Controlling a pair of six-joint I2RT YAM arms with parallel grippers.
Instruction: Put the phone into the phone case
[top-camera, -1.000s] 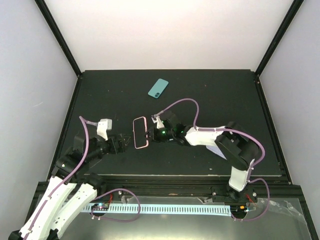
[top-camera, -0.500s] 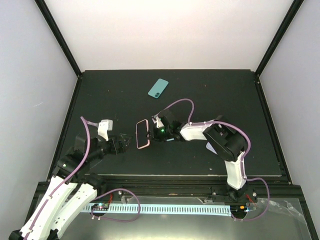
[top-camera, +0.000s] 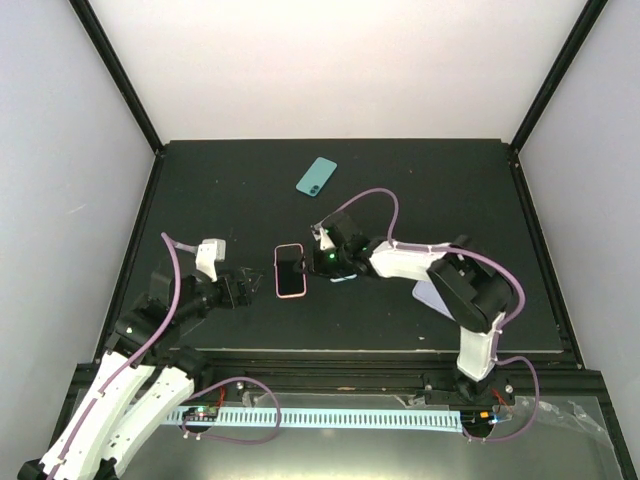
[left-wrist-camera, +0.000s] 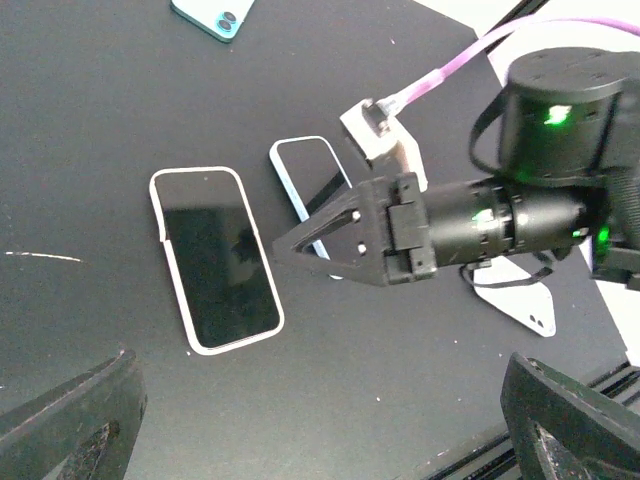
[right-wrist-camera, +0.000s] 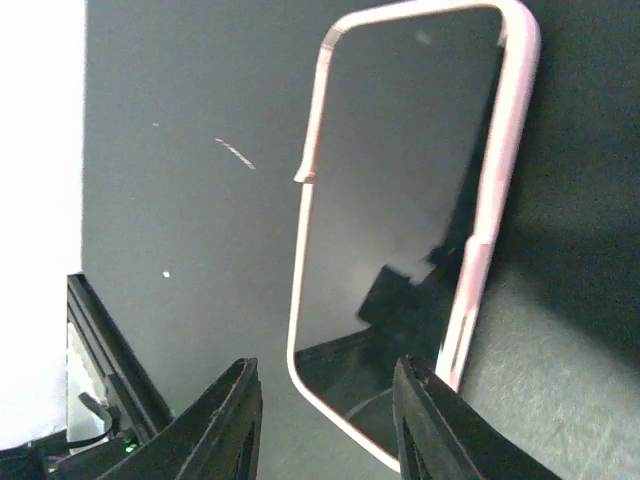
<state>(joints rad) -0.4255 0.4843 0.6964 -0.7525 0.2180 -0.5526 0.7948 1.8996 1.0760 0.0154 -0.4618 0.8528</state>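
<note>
Overhead, the phone (top-camera: 316, 176) lies back up on the far middle of the table (top-camera: 220, 190), camera lenses at its near end, well apart from both grippers. A lavender phone lies flat at the near right, partly covered by the right arm. A pink-rimmed phone (top-camera: 290, 270) lies screen up near the table's centre, between the two grippers. The right gripper (top-camera: 306, 264) is just beside its right edge, and the left gripper (top-camera: 252, 285) is near its left side. In the left wrist view, the left gripper's fingers (left-wrist-camera: 70, 420) stand wide apart with nothing between them. The pink-rimmed phone lies flat, and a blue-rimmed phone (left-wrist-camera: 308, 176) lies screen up just right of it, its middle hidden under the right gripper. The lavender phone shows at the right with its camera lenses visible, and the phone appears at the far edge. In the right wrist view, the right gripper's fingers (right-wrist-camera: 228, 425) stand apart and grip nothing. The pink-rimmed phone lies just ahead of them. Whether either finger touches it cannot be told.
</note>
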